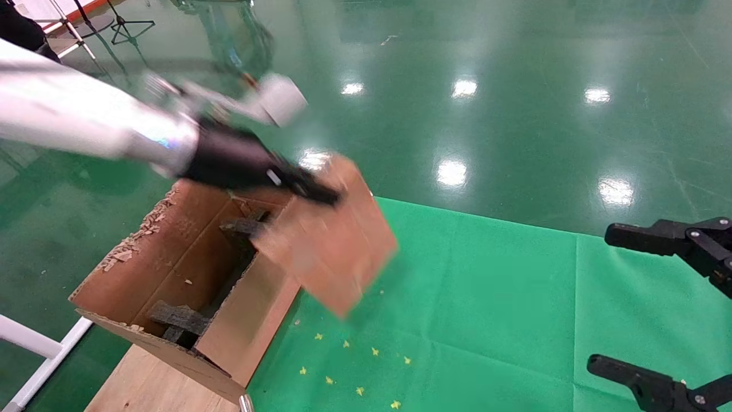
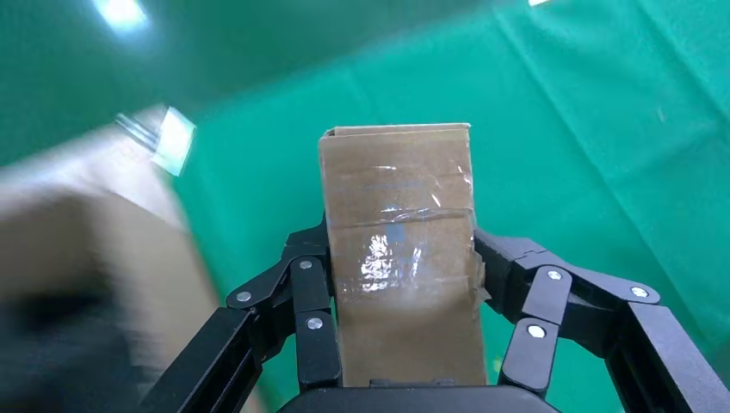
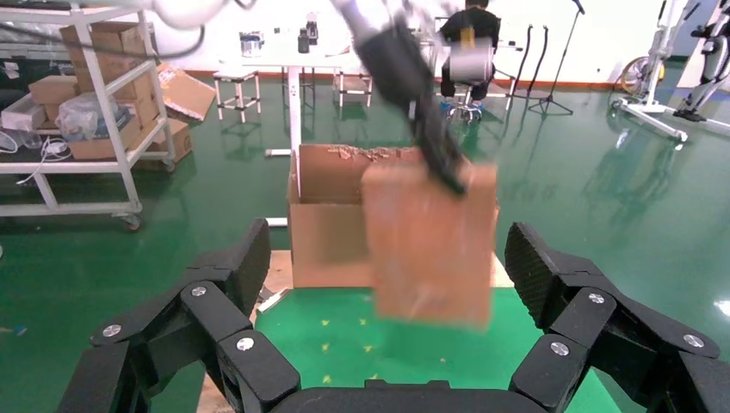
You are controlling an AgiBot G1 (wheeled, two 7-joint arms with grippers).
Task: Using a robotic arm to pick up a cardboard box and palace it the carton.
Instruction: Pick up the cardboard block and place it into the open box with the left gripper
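Cardboard box (image 2: 403,258), one only, sits clamped between my left fingers (image 2: 312,301), one finger pressed on each long side, its taped face toward my wrist and its far end sticking out past the fingertips. In the head view that box (image 1: 331,234) hangs in the air off my left gripper (image 1: 303,189), tilted, just beside the near wall of the single carton (image 1: 171,252) and partly over its open top. Two dark foam pieces (image 1: 178,317) lie inside the carton, whose flap edges are ragged. One green cloth (image 1: 486,320) spreads below, dotted with small yellow bits (image 1: 360,366). My right gripper (image 3: 392,284) waits well apart on the right, fingers (image 3: 219,305) spread wide and holding nothing.
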